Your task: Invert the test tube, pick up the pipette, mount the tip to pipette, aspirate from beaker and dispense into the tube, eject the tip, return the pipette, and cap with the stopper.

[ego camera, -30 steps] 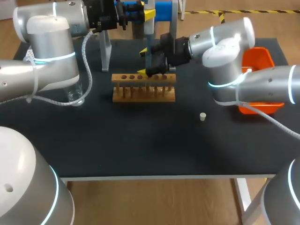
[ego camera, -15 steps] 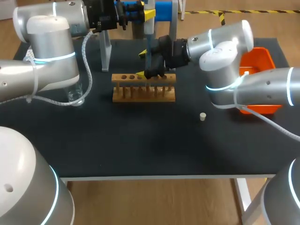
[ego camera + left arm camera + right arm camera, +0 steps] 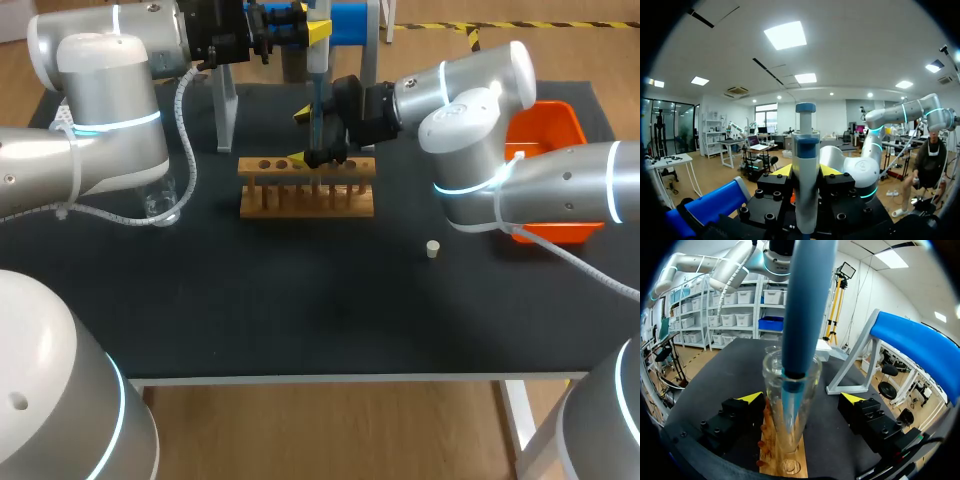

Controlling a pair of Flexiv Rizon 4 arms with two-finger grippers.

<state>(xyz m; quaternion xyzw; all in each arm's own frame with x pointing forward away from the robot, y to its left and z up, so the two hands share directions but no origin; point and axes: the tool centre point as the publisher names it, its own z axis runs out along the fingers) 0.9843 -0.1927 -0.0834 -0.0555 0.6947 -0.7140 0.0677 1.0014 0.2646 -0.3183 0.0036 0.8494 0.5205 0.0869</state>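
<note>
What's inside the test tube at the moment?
The blue tip of the pipette reaches down through the mouth of the test tube. Whether it holds any liquid cannot be made out through the glass.

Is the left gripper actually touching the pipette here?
Touching. The left wrist view shows the pipette clamped upright in the left gripper, whose fingers press against its body from both sides.

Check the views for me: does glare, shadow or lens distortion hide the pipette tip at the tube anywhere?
Right wrist view: no glare on the test tube; the tip shows inside the glass, though the pipette looms swollen by the fisheye. Head view: the tube is lost against the right fingers and the dark table. Left wrist view: looks out above the table, showing neither.
</note>
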